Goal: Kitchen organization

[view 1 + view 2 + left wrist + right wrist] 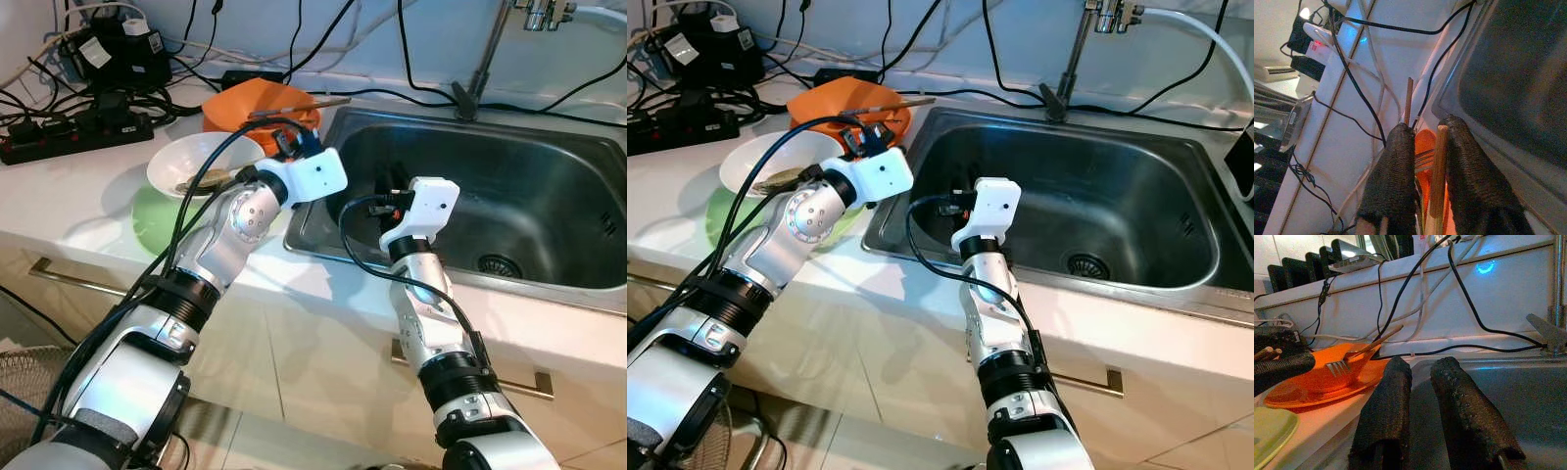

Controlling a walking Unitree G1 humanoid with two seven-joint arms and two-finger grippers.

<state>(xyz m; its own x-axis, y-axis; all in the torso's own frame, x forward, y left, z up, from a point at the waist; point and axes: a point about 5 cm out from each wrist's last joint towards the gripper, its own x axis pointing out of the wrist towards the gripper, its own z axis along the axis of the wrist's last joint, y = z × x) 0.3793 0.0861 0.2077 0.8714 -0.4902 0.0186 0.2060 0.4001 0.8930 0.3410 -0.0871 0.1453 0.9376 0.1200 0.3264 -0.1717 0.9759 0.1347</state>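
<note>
My left gripper (294, 143) hovers at the near edge of an orange plate (245, 103) on the counter, just left of the sink. It is shut on wooden chopsticks (1439, 161), which run between its fingers. A fork (1339, 366) with a wooden handle (304, 104) lies on the orange plate, tines resting in it. My right gripper (397, 181) is above the steel sink (509, 186) near its left wall. Its fingers (1388, 391) are parted and hold nothing.
A white bowl (191, 157) with some residue sits on a green plate (155, 223) left of my left arm. A power strip (69, 132), adapters and cables crowd the back of the counter. The faucet (480, 69) rises behind the sink; a drain (498, 264) is in its floor.
</note>
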